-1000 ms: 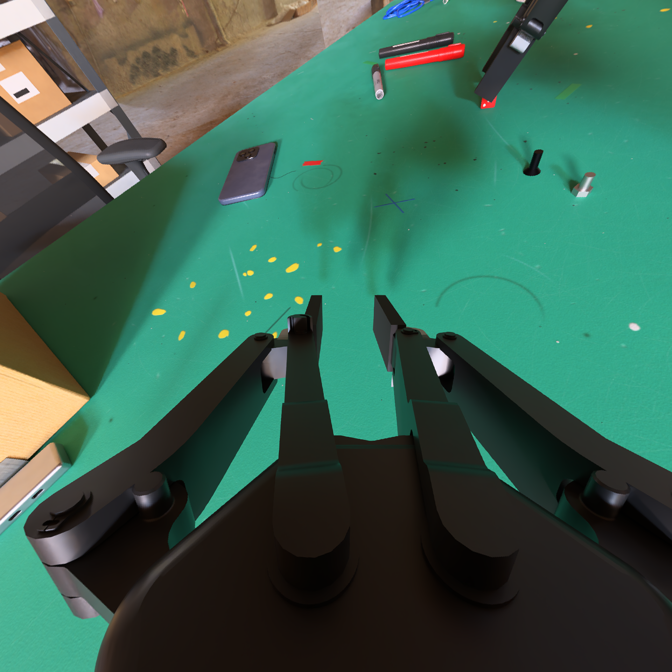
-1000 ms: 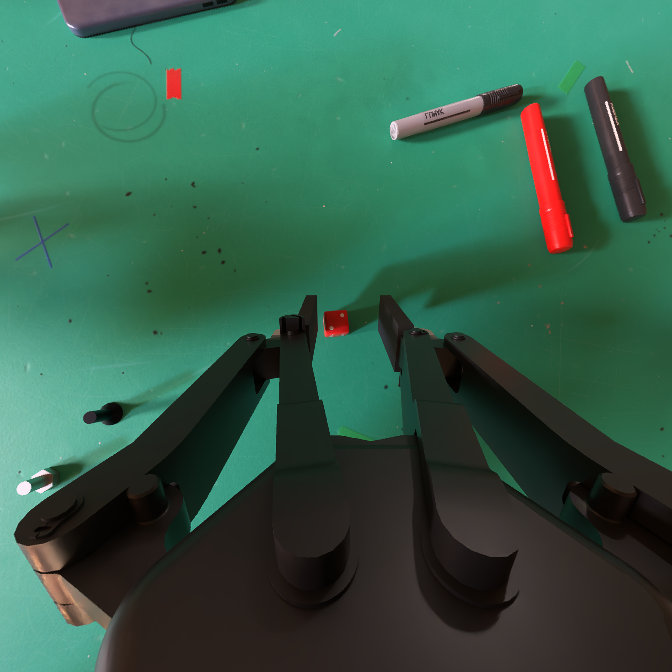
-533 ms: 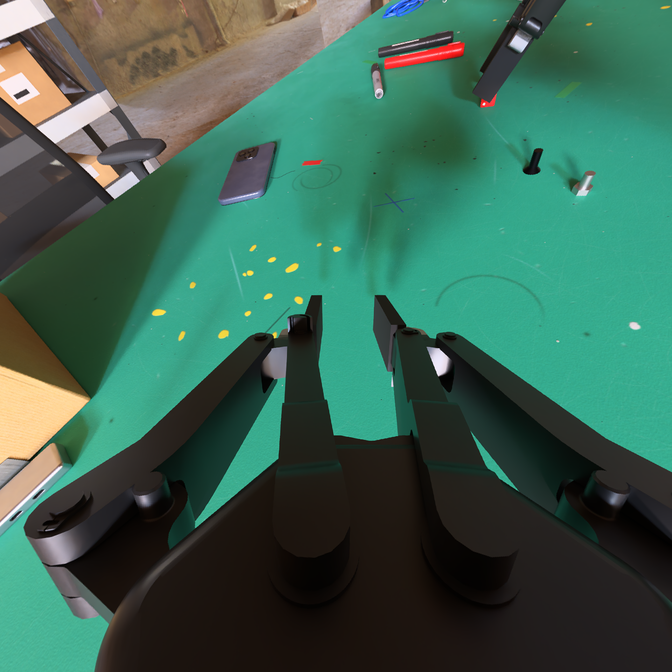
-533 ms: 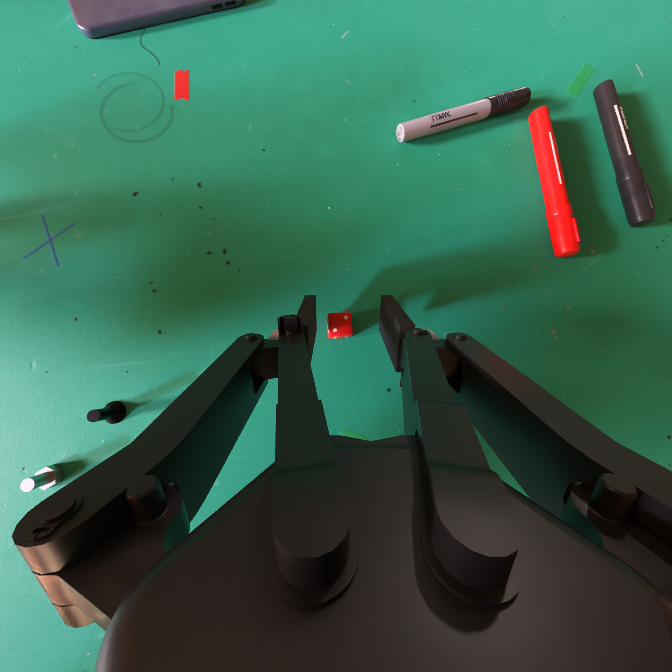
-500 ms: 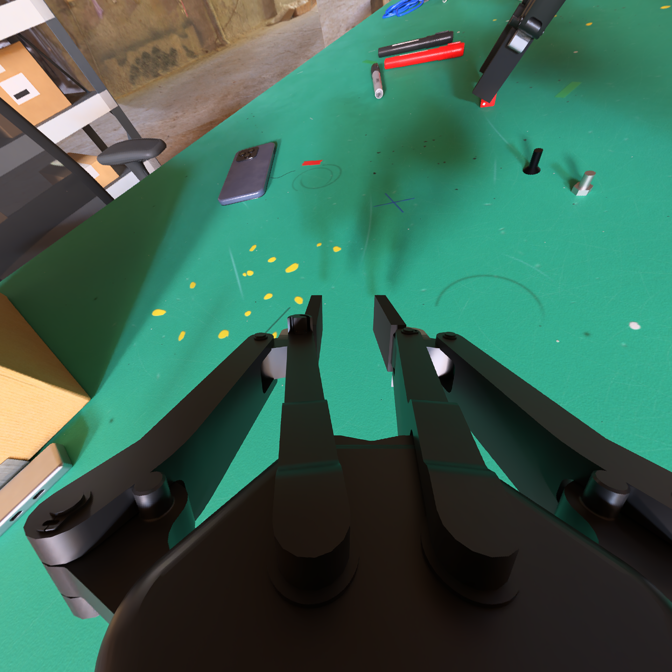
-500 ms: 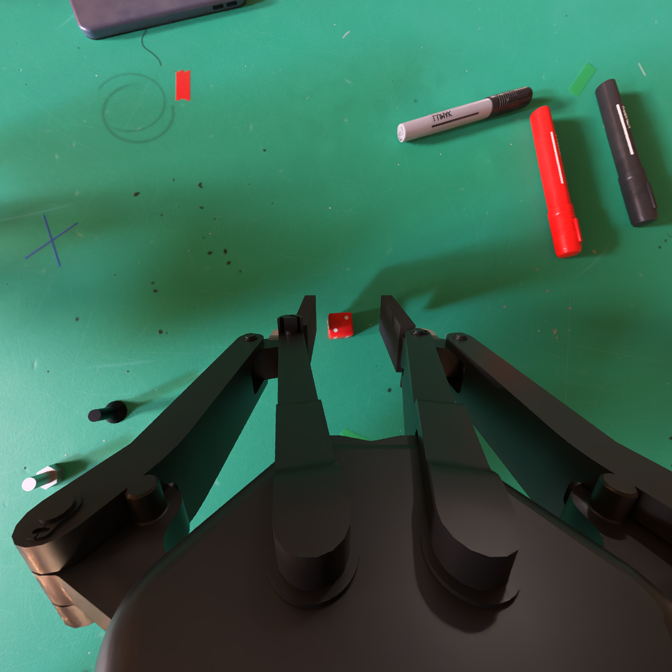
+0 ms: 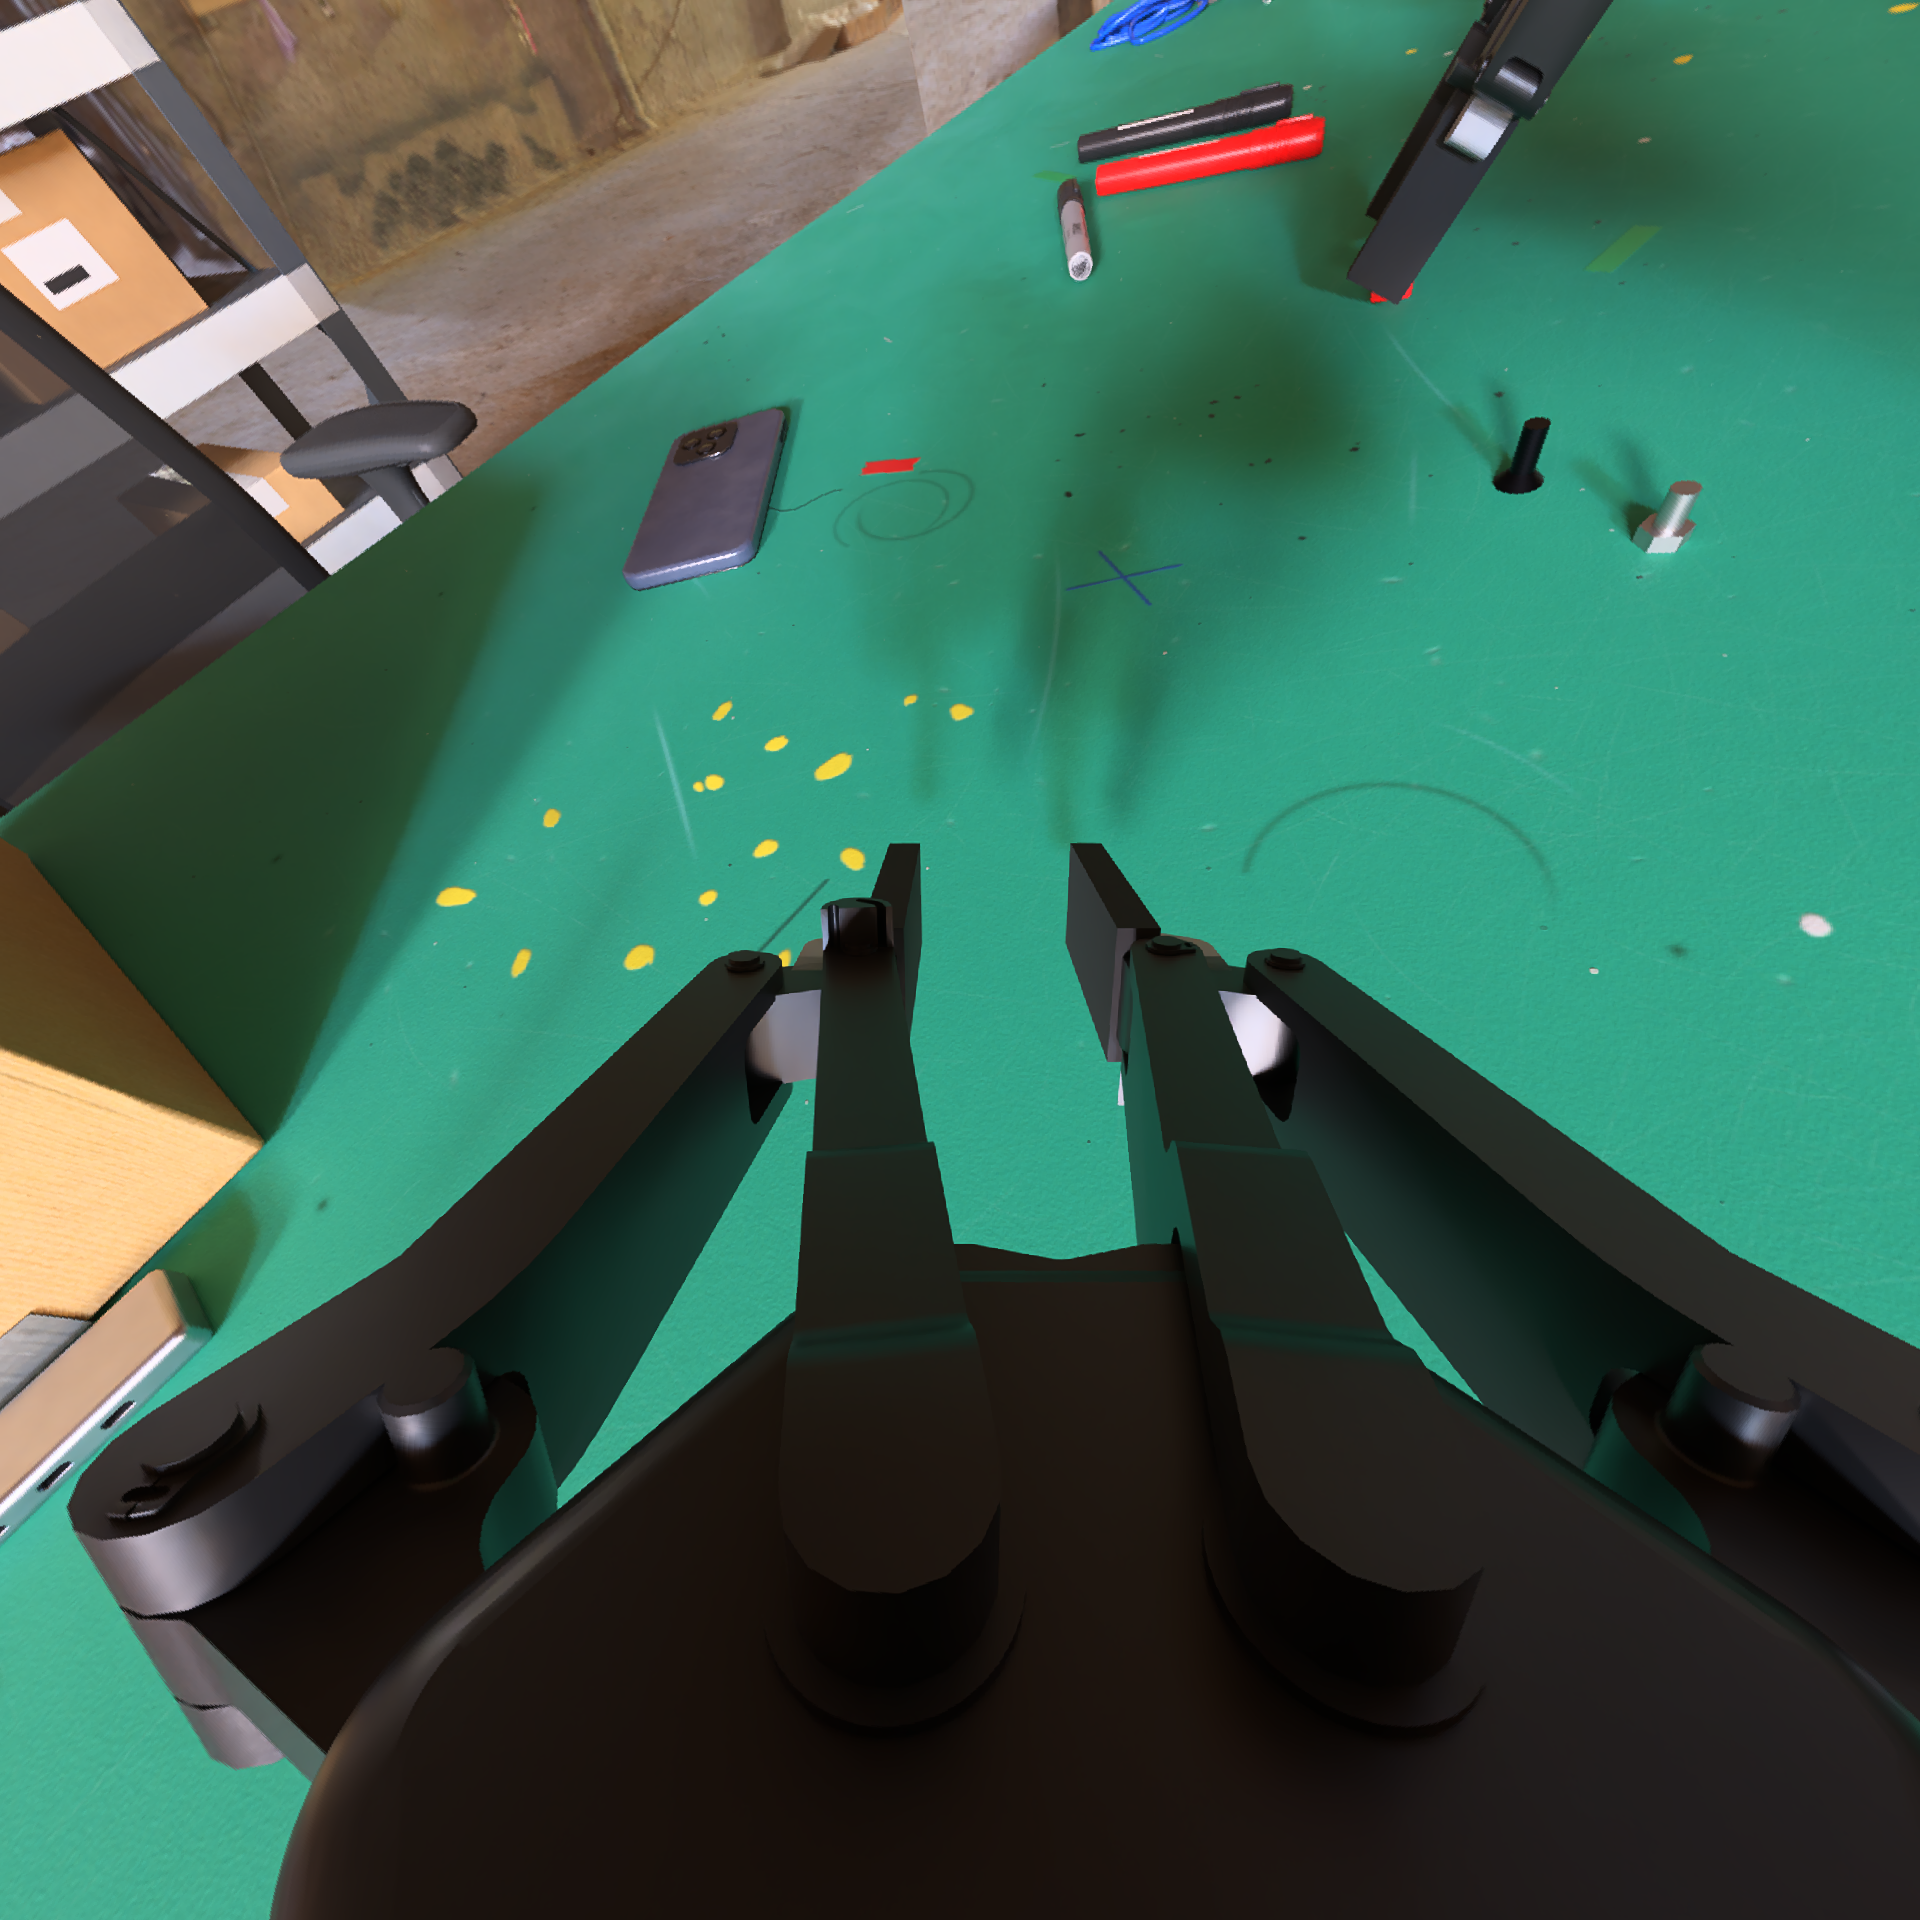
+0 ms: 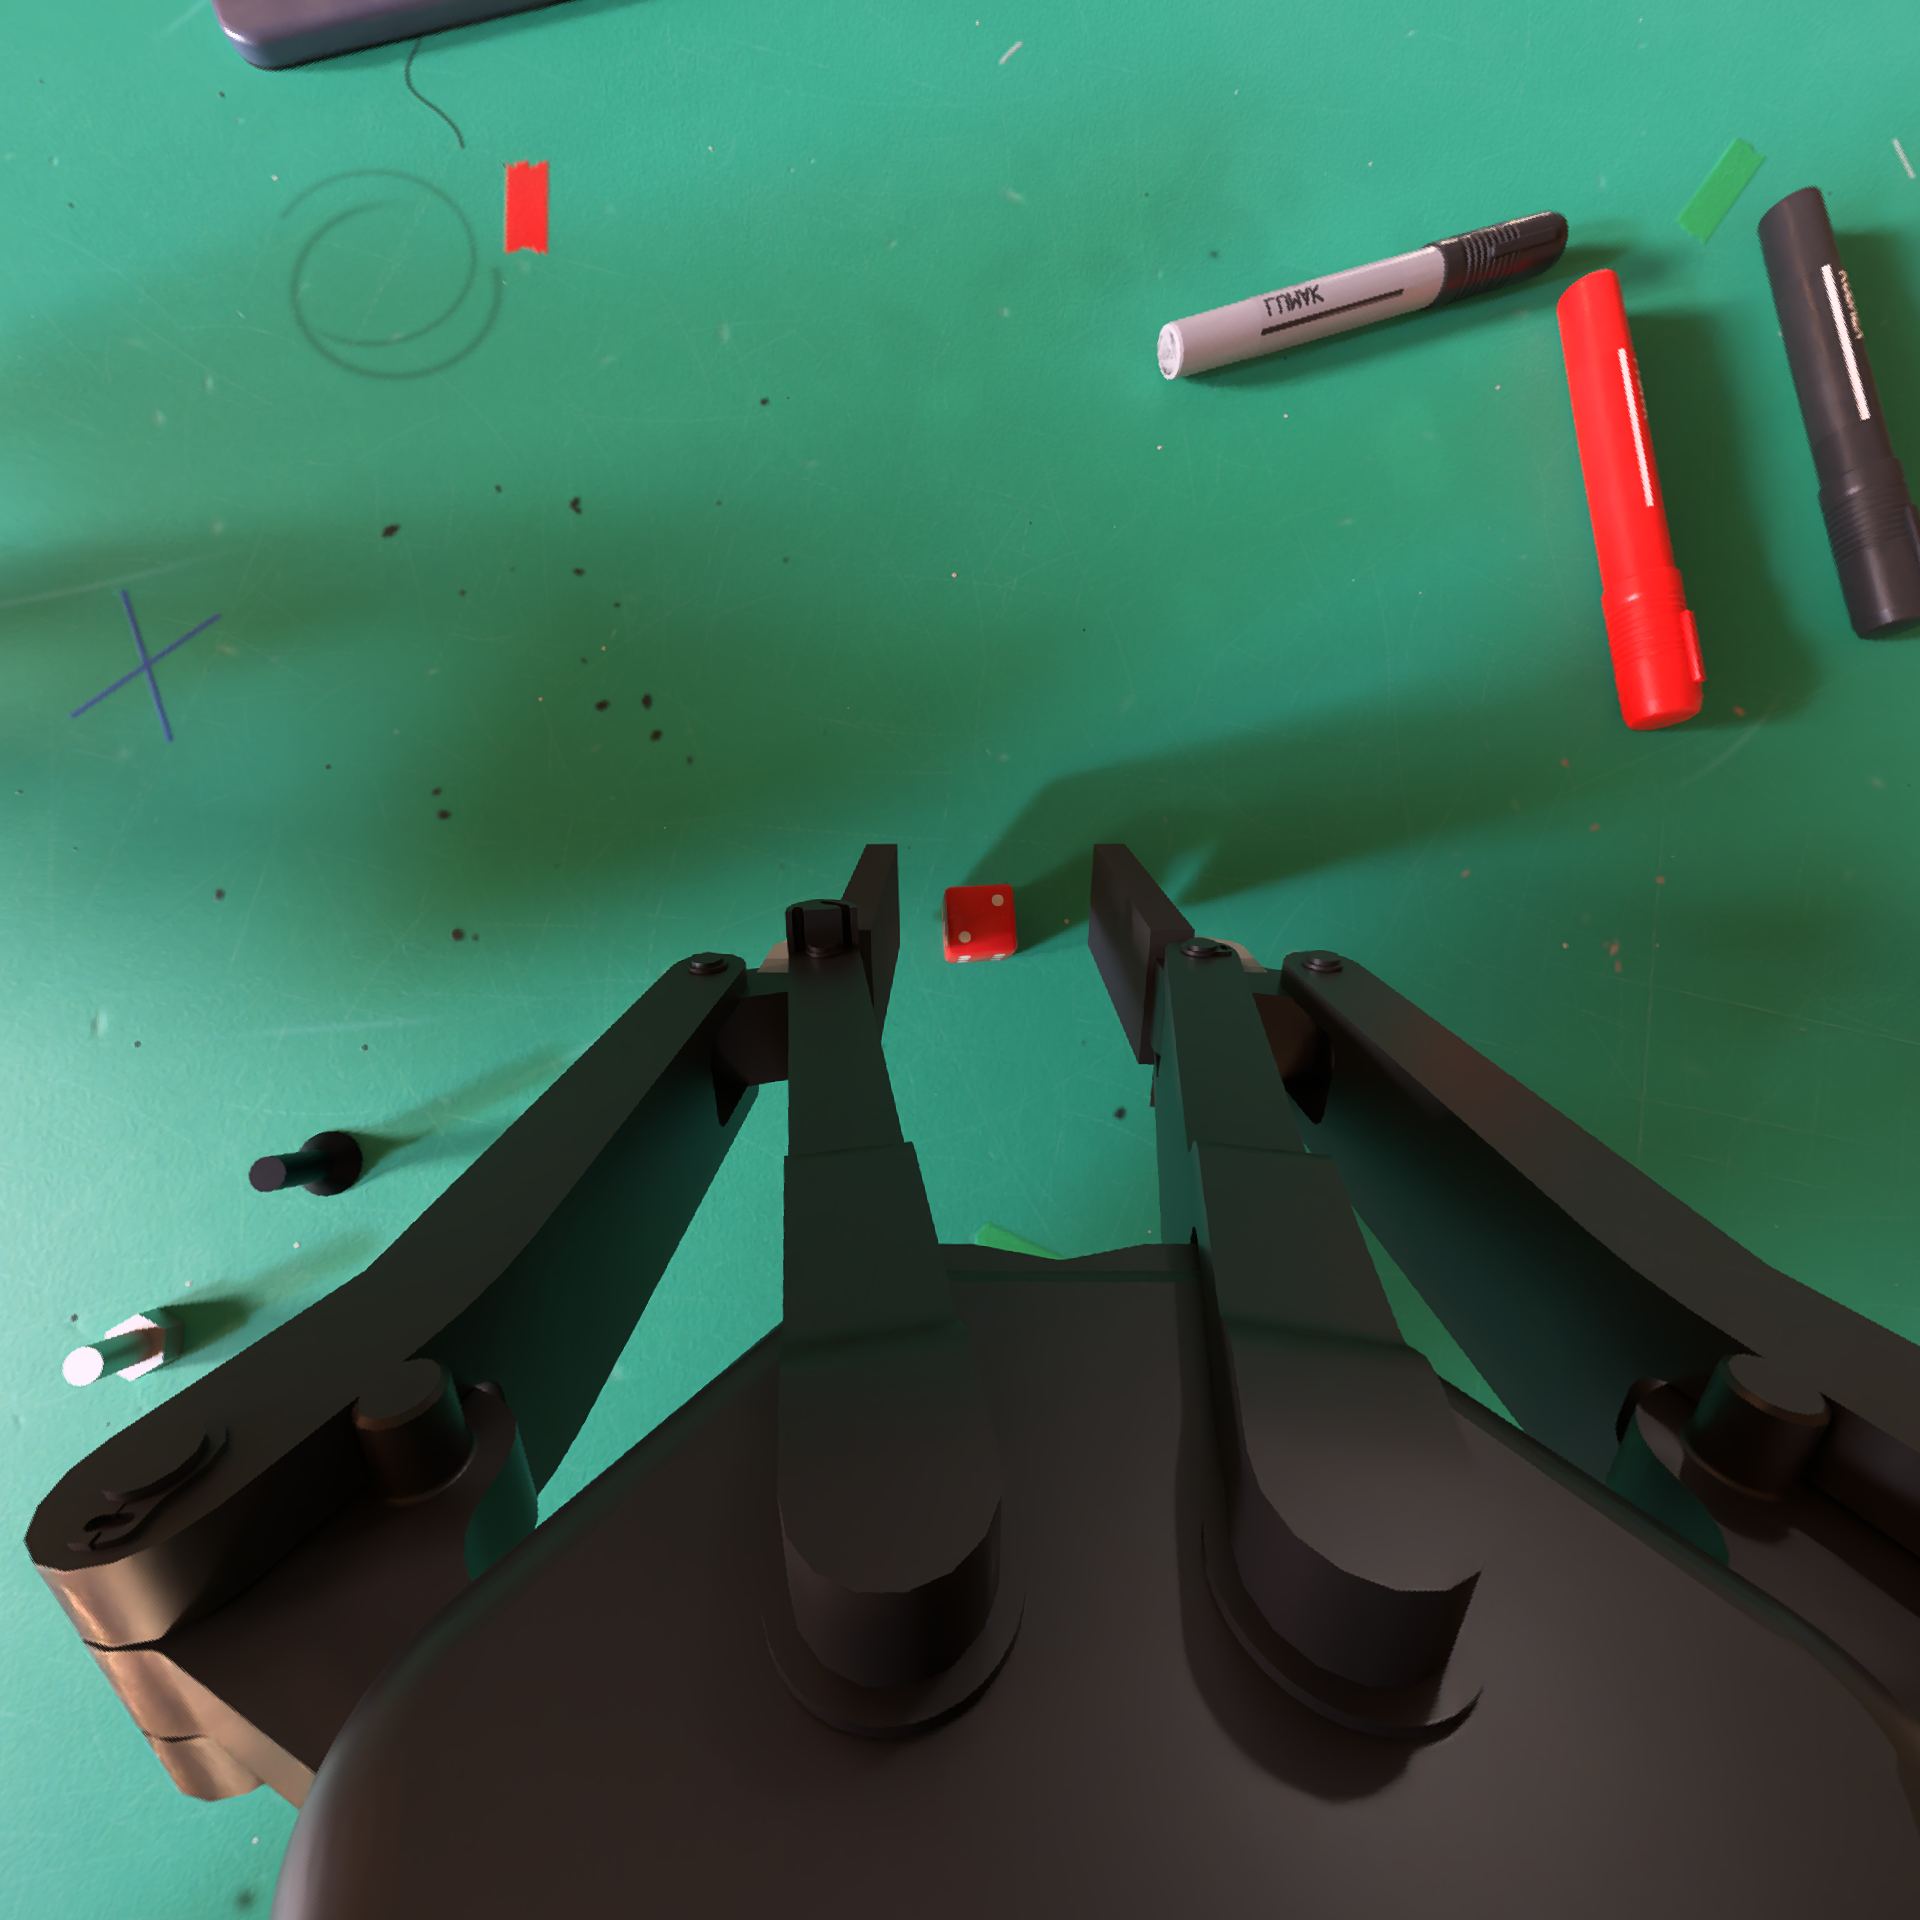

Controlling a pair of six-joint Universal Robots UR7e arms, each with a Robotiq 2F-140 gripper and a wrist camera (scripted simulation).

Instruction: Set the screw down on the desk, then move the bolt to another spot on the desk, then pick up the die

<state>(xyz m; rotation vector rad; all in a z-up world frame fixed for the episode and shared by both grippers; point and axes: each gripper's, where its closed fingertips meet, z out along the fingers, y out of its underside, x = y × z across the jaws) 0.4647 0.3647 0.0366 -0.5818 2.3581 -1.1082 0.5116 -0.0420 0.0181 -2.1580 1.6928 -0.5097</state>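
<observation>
A small red die [image 8: 979, 923] lies on the green desk [image 8: 935, 520]. My right gripper [image 8: 992, 883] is open and straddles it, with a finger on each side and gaps to both. A black screw [image 8: 307, 1166] and a silver bolt [image 8: 120, 1349] rest on the desk to its left, apart from each other. In the left wrist view the screw [image 7: 1525, 457] and the bolt [image 7: 1668, 516] stand far right. A right gripper finger [image 7: 1444, 177] hides most of the die [image 7: 1390, 297]. My left gripper [image 7: 994, 883] is open and empty above bare desk.
A grey marker [image 8: 1351, 296], a red marker [image 8: 1631, 499] and a black marker [image 8: 1844, 405] lie right of the die. A phone [image 7: 712, 499] lies near the desk's left edge. A cardboard box [image 7: 83, 1143], an office chair [image 7: 379, 442] and shelving stand beyond that edge.
My right gripper has sunk slightly toward the desk around the die. The die, the screw and the bolt have not moved. The left gripper is still.
</observation>
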